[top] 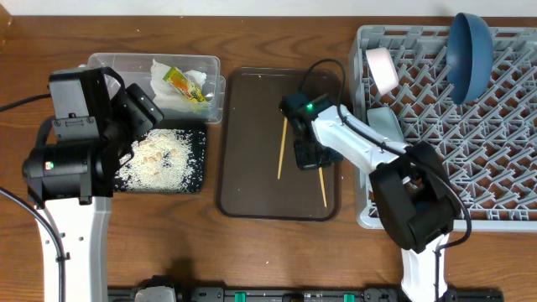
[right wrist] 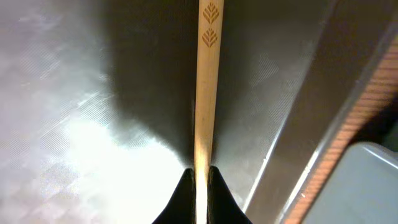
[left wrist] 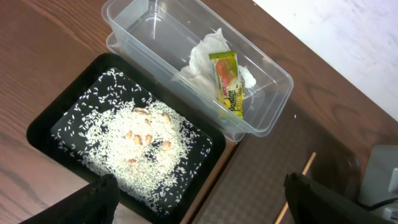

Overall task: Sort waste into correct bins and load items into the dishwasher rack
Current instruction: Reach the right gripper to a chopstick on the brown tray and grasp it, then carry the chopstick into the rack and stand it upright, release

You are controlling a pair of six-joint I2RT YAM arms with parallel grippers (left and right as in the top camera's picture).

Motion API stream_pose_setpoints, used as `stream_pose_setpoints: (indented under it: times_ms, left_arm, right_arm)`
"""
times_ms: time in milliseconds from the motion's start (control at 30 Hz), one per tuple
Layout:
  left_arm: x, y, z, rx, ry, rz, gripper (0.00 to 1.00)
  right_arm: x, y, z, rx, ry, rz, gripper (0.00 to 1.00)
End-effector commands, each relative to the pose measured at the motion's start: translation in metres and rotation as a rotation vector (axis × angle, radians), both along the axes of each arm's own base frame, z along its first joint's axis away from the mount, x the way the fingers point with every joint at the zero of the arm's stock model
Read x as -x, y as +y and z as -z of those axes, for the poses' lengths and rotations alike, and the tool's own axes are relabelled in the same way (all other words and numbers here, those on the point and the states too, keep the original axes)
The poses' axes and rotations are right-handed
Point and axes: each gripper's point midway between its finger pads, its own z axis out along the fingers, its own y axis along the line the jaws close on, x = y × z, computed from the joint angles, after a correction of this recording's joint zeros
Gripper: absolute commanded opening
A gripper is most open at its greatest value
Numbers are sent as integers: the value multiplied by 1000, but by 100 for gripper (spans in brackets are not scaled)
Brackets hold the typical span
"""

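On brown tray [top: 252, 126]: two chopsticks [top: 283, 148], one seemingly in right claw [right wrist: 201, 173].

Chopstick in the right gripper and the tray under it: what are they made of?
Chopstick: probably wood or bamboo, pale and matte, with darker leaf marks. Tray: likely plastic, dark brown, with a fine embossed texture that catches soft glare.
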Motion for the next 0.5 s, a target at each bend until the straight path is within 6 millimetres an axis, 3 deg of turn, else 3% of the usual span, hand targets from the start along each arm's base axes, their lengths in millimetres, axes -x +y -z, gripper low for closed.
stream_pose_setpoints:
  times_ms: [0,133,233,333,467]
  left_arm:
    - [-1,4,-6,-9,-12,-14,88]
    - [-1,4,-6,-9,-12,-14,88]
    - [-1,4,-6,-10,-12,-14,88]
    - [-1,4,-6,-9,-12,-14,88]
    - [-1,4,-6,-9,-12,-14,88]
  right_arm:
    - [-34,11,-68,-105,-159,-48,1]
    - [-52,12,-142,-189,-324,-76,1]
    - [-56,-2,-186,-214,-432,-91,1]
    - [-61,-48,-224,-151,-542,-28,1]
    - [-67,-107,-241,-45,-592,30,1]
